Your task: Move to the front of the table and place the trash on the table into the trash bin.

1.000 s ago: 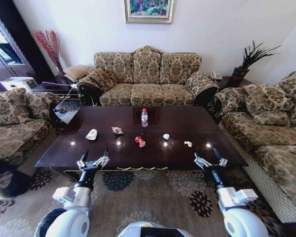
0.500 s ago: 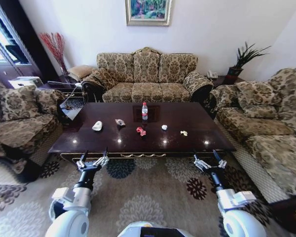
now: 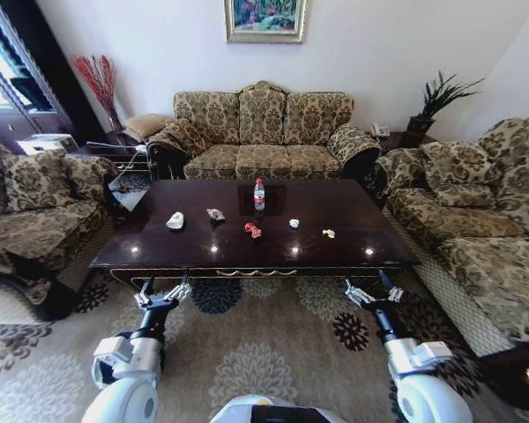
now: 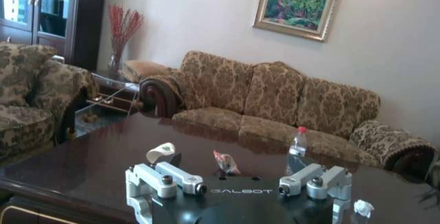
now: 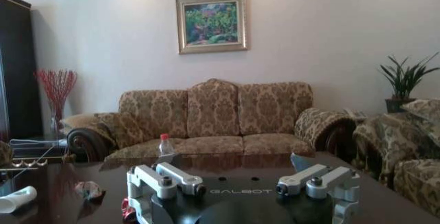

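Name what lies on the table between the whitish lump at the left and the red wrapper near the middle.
In the head view, a small packet lies on the table between the whitish lump and the red wrapper.

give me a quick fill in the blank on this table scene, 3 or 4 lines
1. The bottle on the table has a ______ cap.
2. Both the left gripper and the right gripper hang over the ______, short of the table's near edge.
3. The red wrapper lies nearer the robot than the ______.
4. Neither gripper holds ______.

Missing words: red; carpet; bottle; anything
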Motion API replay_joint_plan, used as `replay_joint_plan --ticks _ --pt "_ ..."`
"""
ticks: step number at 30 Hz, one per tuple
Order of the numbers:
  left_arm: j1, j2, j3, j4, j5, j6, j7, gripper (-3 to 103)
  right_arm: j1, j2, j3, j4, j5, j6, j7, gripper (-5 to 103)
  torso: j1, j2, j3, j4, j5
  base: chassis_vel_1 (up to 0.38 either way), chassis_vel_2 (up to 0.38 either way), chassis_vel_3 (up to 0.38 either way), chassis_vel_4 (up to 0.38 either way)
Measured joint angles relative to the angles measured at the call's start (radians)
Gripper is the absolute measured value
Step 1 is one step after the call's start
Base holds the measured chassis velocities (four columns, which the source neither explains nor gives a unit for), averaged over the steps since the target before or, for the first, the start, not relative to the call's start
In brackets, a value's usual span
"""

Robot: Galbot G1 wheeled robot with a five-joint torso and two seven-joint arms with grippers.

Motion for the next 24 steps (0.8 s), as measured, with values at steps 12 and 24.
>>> replay_joint_plan --ticks 12,24 --pt "-0.001 0.0 0.006 0.007 0.009 -0.001 0.0 100 -0.009 0.001 0.003 -0.016 0.002 0.02 -0.001 100 0.0 0.0 0.0 0.0001 -0.0001 0.075 0.069 -0.056 -0.074" --pt "0.002 0.001 -0.006 0.037 0.015 -0.01 -0.001 100 -0.014 0.009 -0.015 -0.032 -0.002 0.038 -0.011 100 0.0 0.0 0.0 0.0001 -0.001 0.181 0.182 -0.176 -0.17"
